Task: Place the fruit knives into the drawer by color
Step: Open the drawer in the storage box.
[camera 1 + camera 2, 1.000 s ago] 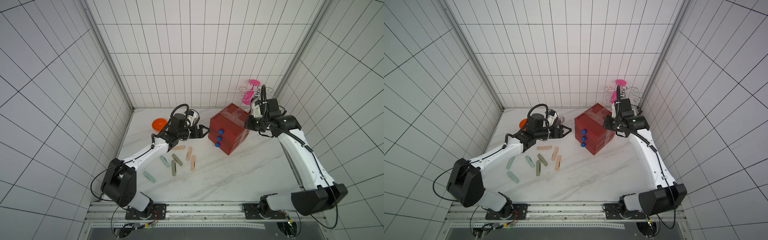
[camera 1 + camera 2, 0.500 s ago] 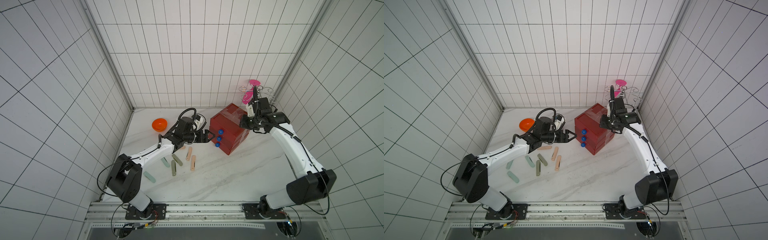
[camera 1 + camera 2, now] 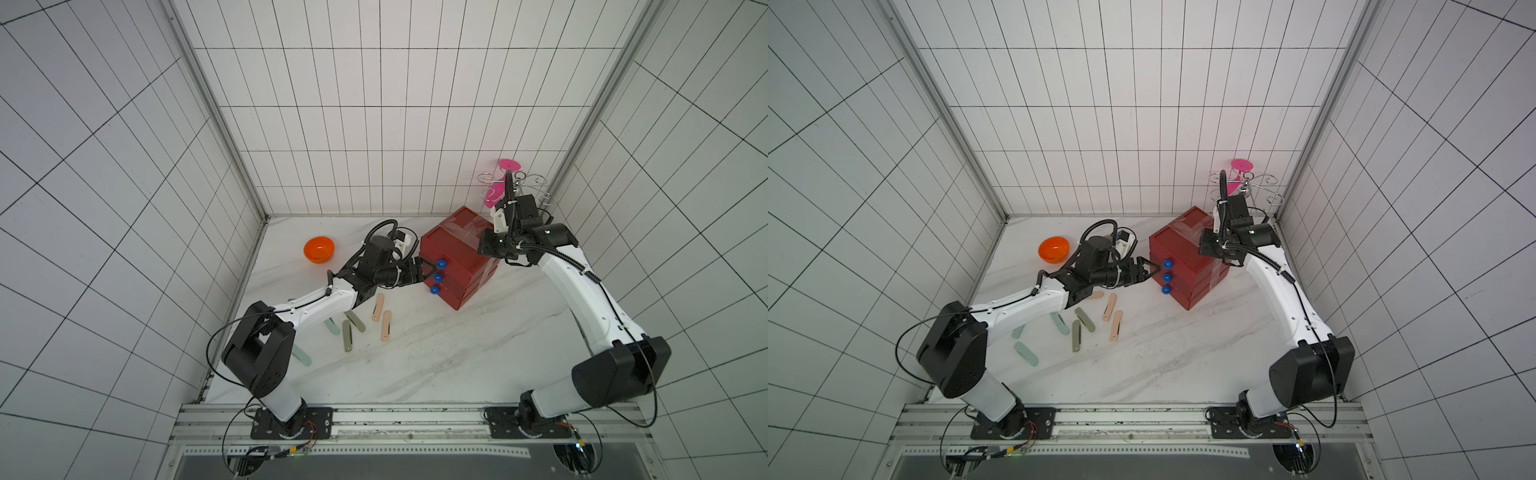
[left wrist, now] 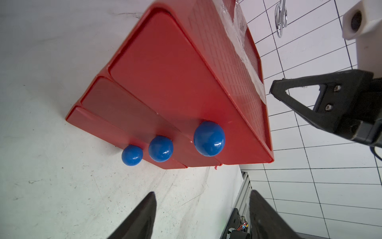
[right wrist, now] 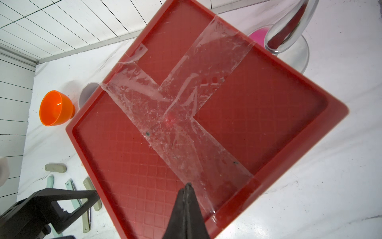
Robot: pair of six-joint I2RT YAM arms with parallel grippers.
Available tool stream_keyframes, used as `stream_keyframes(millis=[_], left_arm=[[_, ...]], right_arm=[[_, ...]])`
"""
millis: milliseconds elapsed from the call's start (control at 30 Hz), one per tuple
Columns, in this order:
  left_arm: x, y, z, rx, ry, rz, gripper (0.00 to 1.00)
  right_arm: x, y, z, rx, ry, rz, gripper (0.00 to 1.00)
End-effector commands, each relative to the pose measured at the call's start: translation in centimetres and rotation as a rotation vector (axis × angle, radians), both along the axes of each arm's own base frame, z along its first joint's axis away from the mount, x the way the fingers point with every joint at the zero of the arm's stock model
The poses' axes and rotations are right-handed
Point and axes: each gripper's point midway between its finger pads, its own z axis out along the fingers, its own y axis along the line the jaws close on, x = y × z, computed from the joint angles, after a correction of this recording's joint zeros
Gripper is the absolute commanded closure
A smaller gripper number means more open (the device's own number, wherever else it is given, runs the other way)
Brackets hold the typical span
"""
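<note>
The drawer (image 3: 453, 253) is a red chest of three stacked drawers, all shut, each with a blue knob (image 4: 209, 138); both top views show it (image 3: 1179, 249). My left gripper (image 3: 426, 270) is open and empty, just short of the knobs and not touching them; its dark fingers (image 4: 144, 215) frame bare table. My right gripper (image 5: 188, 185) is shut, its tip over the taped top of the drawer (image 5: 124, 144). Several fruit knives lie on the table left of the chest: peach (image 3: 386, 325), olive (image 3: 347, 336) and mint (image 3: 1025, 353).
An orange bowl (image 3: 319, 249) sits at the back left, and a pale mug (image 5: 87, 95) stands beside the chest. A metal rack holding a pink glass (image 3: 509, 183) stands in the back right corner. Tiled walls close in three sides.
My left arm has reached right, bringing its gripper close to the blue knobs, with its jaws slightly narrower. My right gripper has moved left over the chest's top.
</note>
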Motion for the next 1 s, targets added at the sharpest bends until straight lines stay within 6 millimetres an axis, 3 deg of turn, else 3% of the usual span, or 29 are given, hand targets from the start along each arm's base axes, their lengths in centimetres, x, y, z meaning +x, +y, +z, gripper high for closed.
stream_keyframes(millis=[0,233,967], left_arm=[[1.2,-0.9,2.1,-0.093,-0.004,0.051,0.32],[1.7,-1.6,2.4,-0.180,0.031,0.093,0.33],[2.1,-3.1,-0.5,-0.195,0.105,0.094,0.34]], right_arm=[[1.0,0.4,3.0,0.013,-0.080,0.001,1.00],[1.0,-0.2,2.0,-0.025,-0.065,-0.017,1.00],[1.5,0.0,0.3,-0.026,-0.026,-0.017,1.00]])
